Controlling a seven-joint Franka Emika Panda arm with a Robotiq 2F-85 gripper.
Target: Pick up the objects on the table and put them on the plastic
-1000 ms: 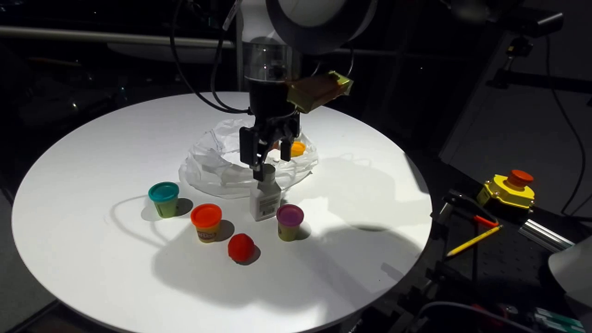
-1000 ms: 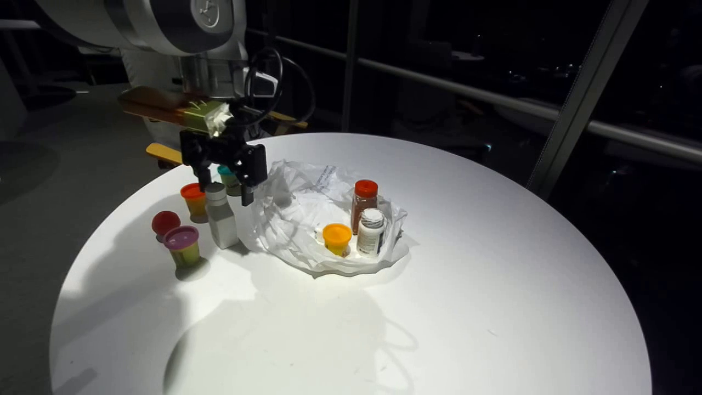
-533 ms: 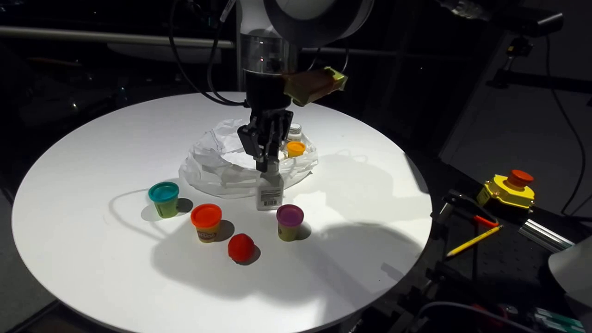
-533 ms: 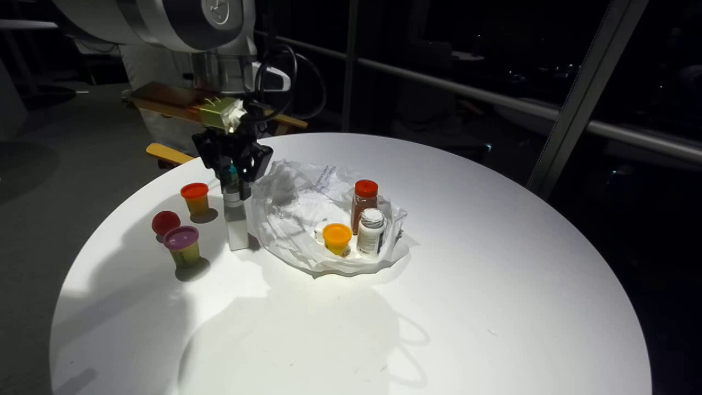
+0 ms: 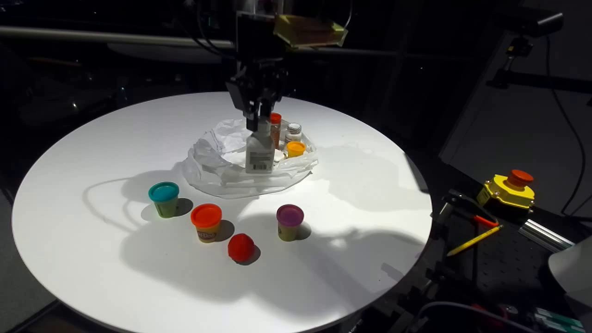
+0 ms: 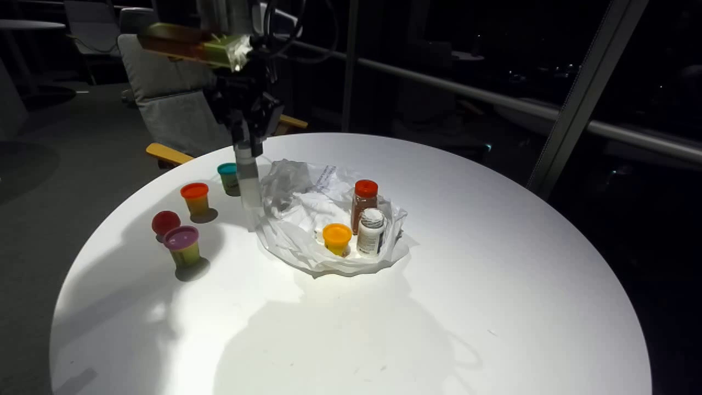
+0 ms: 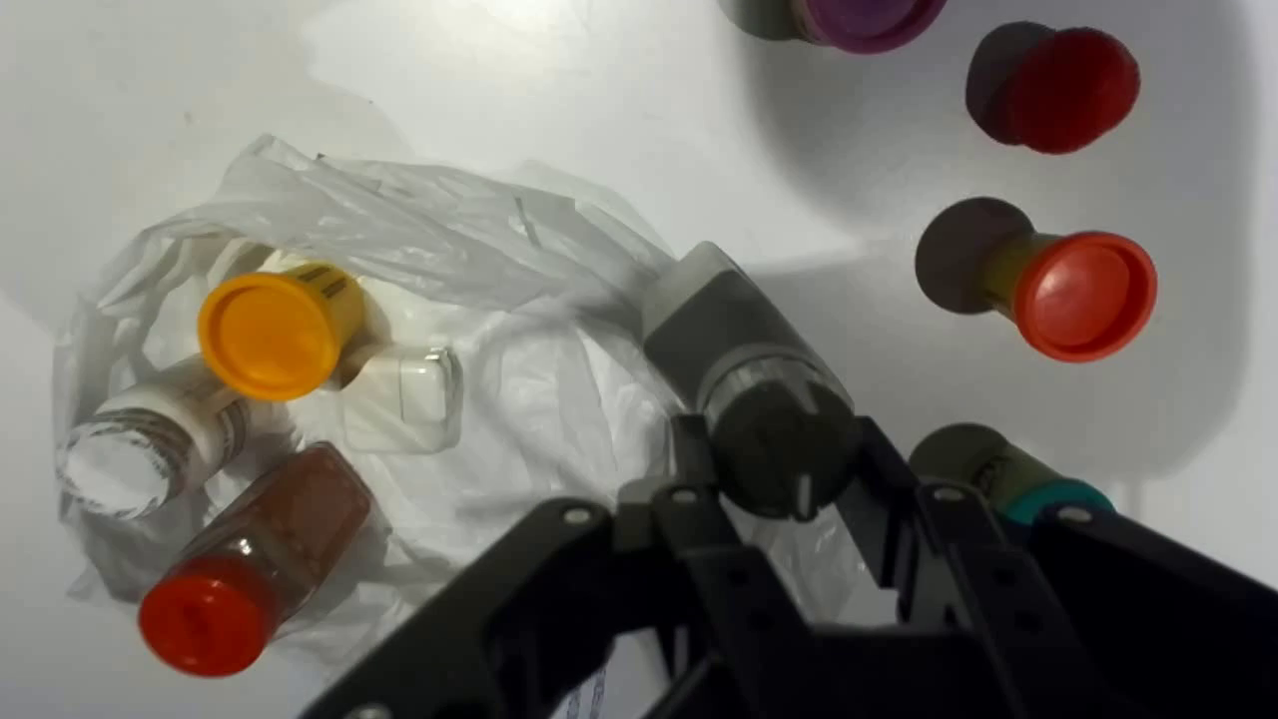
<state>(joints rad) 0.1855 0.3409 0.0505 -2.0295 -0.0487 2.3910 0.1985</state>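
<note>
Black two-finger gripper [image 7: 782, 431]: you have it clamped around the capped top of a white flat-sided bottle [image 5: 260, 155].
Held bottle: near upright, off the round white tabletop [image 5: 92, 259], at the edge of the crumpled whitish plastic sheet [image 5: 210, 178].
Inside the sheet: your yellow-orange-lidded cup [image 6: 336, 238], red-capped brownish bottle [image 6: 364, 206], white cylindrical bottle [image 6: 371, 235], small white block [image 7: 399, 399].
Outside the sheet: your teal-lidded green cup [image 5: 164, 200], purple-lidded cup [image 5: 289, 223], orange-red-lidded yellow cup [image 5: 206, 223], red rounded lump [image 5: 241, 248].
</note>
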